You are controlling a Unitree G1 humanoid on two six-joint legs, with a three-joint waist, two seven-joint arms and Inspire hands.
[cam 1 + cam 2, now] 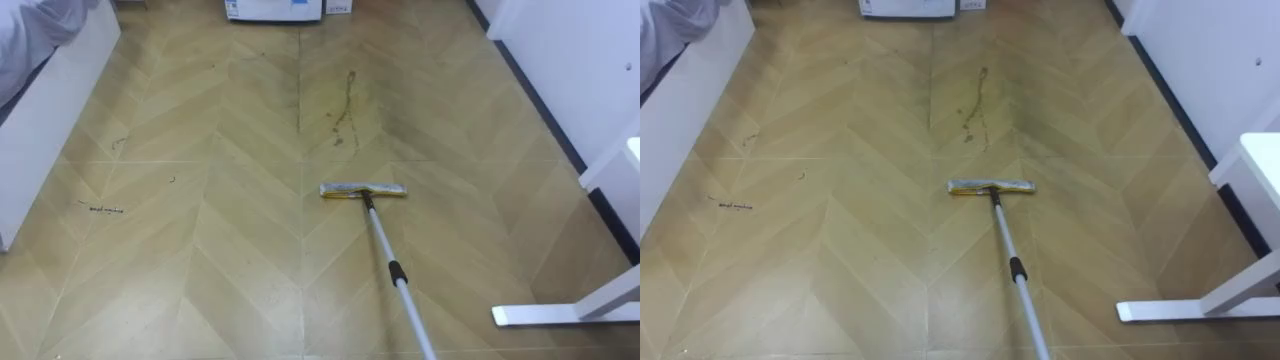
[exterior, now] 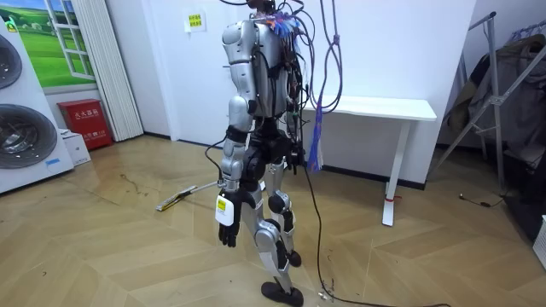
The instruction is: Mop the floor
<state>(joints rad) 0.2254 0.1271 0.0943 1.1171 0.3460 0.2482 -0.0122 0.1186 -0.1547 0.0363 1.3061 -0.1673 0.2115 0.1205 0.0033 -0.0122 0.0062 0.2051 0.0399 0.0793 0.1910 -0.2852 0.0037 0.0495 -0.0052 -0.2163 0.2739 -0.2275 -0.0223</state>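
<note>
The floor [image 1: 200, 260] is wide, but the table's foot [image 1: 560, 313] lies near my mop handle [image 1: 395, 270], and a broad sweep could knock it. The mop head [image 1: 363, 190] lies flat, short of the brown stain [image 1: 343, 115], and a shallow push might only smear that. My left hand [image 2: 224, 223] hangs with loose fingers, holding nothing. I cannot tell how the handle is gripped.
</note>
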